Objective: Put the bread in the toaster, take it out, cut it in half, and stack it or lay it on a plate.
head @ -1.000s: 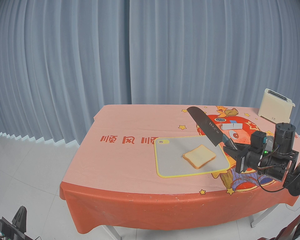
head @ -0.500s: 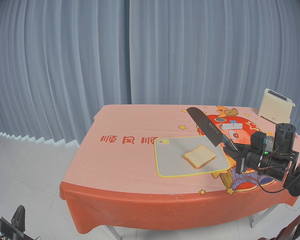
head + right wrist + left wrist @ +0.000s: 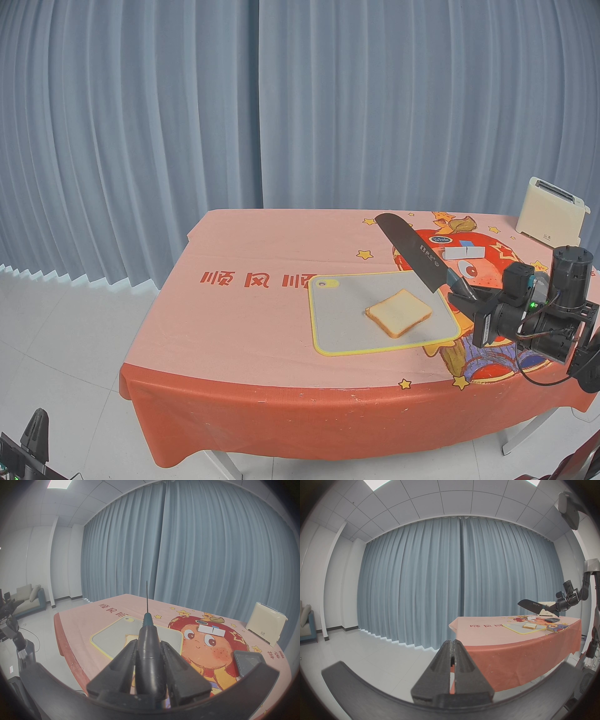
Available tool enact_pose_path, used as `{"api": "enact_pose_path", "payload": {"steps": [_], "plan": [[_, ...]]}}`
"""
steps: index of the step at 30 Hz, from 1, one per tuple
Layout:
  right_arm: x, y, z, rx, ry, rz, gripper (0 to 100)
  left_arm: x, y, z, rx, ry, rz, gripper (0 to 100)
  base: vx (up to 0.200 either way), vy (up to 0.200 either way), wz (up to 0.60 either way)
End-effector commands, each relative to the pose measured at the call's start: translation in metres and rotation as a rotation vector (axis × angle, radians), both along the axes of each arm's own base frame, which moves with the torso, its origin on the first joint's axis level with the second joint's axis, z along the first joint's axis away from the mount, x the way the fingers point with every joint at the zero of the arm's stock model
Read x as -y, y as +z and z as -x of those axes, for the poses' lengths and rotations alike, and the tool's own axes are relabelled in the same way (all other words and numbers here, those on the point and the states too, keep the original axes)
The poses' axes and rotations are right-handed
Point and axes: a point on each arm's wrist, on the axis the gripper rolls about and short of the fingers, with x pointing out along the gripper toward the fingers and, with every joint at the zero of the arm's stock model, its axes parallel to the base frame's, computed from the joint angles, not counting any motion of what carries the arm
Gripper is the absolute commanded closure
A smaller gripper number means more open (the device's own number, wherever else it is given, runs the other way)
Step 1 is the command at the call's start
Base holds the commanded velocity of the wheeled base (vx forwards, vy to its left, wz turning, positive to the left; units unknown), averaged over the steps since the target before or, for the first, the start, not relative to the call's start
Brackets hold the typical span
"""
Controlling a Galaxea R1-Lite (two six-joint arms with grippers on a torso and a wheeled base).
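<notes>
**Knife raised, bread not yet cut**

The right gripper (image 3: pixel 149 645) is clamping the dark round handle of the long black-bladed kitchen knife (image 3: pixel 414 249). The blade is pointing up and away above the grey, yellow-rimmed cutting board (image 3: pixel 340 312), probably for lining up the cut. The square slice of pale toasted bread (image 3: pixel 399 312) is lying flat and whole on that board, apart from the blade. The left gripper (image 3: pixel 452 650) is hanging low, well apart from the table, its fingers pressed together on nothing. The cream boxy toaster (image 3: pixel 551 214) is standing at the far right corner. An orange cartoon-printed tablecloth (image 3: pixel 250 319) is covering the table, and grey-blue curtains (image 3: pixel 187 112) are closing the room behind.
</notes>
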Motion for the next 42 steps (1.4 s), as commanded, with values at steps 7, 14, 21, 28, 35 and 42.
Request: {"api": "enact_pose_path", "payload": {"steps": [7, 14, 21, 28, 35, 42], "plan": [[0.001, -0.001, 0.000, -0.002, -0.003, 0.000, 100, 0.000, -0.005, 0.000, -0.001, -0.001, 0.000, 100, 0.000, 0.000, 0.00], [0.001, -0.001, 0.000, -0.003, -0.004, 0.001, 100, 0.000, -0.005, 0.000, -0.001, -0.003, 0.000, 100, 0.000, 0.000, 0.00], [0.001, -0.001, 0.000, -0.003, -0.004, 0.001, 100, 0.000, -0.005, 0.000, -0.001, -0.001, 0.000, 100, 0.000, 0.000, 0.00], [0.001, -0.001, 0.000, -0.003, -0.004, 0.002, 100, 0.000, -0.005, 0.000, -0.001, -0.001, 0.000, 100, 0.000, 0.000, 0.00], [0.001, -0.001, 0.000, -0.004, -0.004, 0.003, 100, 0.000, -0.005, 0.000, 0.002, 0.002, -0.001, 100, 0.000, 0.000, 0.00], [0.001, -0.003, 0.001, -0.013, -0.002, 0.006, 100, 0.000, 0.016, 0.003, 0.212, 0.013, -0.006, 100, 0.000, 0.000, 0.00]]}}
